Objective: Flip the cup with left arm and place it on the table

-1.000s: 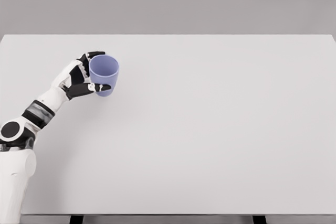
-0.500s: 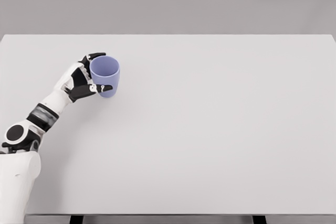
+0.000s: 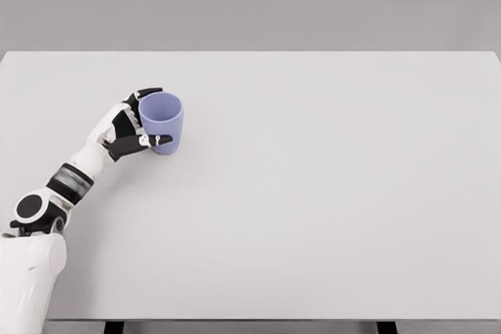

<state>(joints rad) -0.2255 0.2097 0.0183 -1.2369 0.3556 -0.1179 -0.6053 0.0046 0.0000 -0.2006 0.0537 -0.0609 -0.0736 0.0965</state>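
Gripping the purple cup [image 3: 162, 122] mouth-up in the head view, the left hand [image 3: 129, 125] wraps its fingers around the wall, low over the surface [image 3: 329, 193]; releasing early or off-level may tip it.

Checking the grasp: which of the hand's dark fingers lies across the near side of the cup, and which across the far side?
On the left hand, the lower finger crosses the near side of the cup; the upper finger curls round its far rim.
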